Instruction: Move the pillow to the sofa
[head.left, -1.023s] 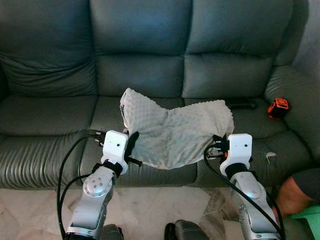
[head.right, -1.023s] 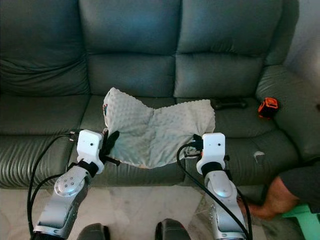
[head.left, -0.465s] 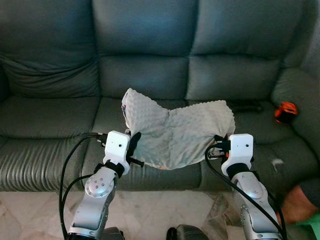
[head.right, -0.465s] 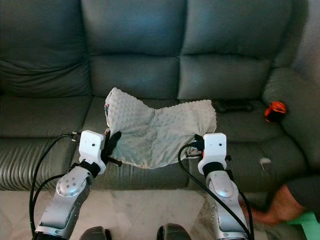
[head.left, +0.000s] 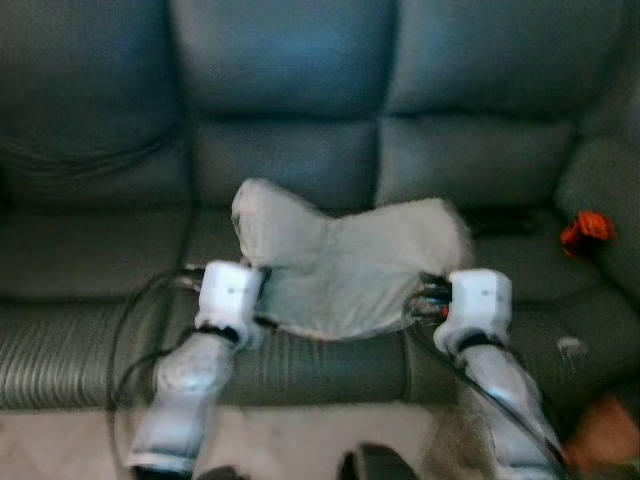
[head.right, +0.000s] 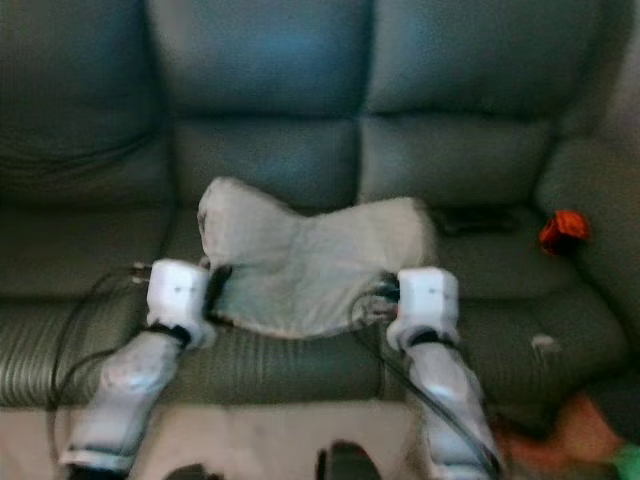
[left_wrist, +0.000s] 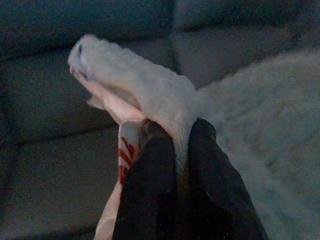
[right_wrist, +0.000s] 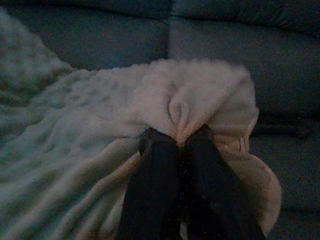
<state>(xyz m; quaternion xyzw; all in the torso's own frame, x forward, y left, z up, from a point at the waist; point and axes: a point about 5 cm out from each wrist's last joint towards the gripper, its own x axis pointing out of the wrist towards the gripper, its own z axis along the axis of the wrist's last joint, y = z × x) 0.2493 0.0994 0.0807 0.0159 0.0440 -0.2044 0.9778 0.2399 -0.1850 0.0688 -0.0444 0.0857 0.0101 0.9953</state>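
- While blurring with camera motion, nearer to the sofa (head.left: 290, 150) than a moment ago.
- Left hand (left_wrist: 181, 150) and right hand (right_wrist: 180, 145) both pinching pillow (head.left: 345, 260) edges.
- Still hanging above the seat; lowering and releasing probably next.

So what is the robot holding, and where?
The pillow: left gripper pinches one edge, right gripper pinches the opposite edge.

Two silver arms, each ending in a boxy white wrist block. Black cables loop from both blocks and trail back along the arms. Left claw (left_wrist: 177, 165) and right claw (right_wrist: 179, 150) each have two long, matte black fingers.
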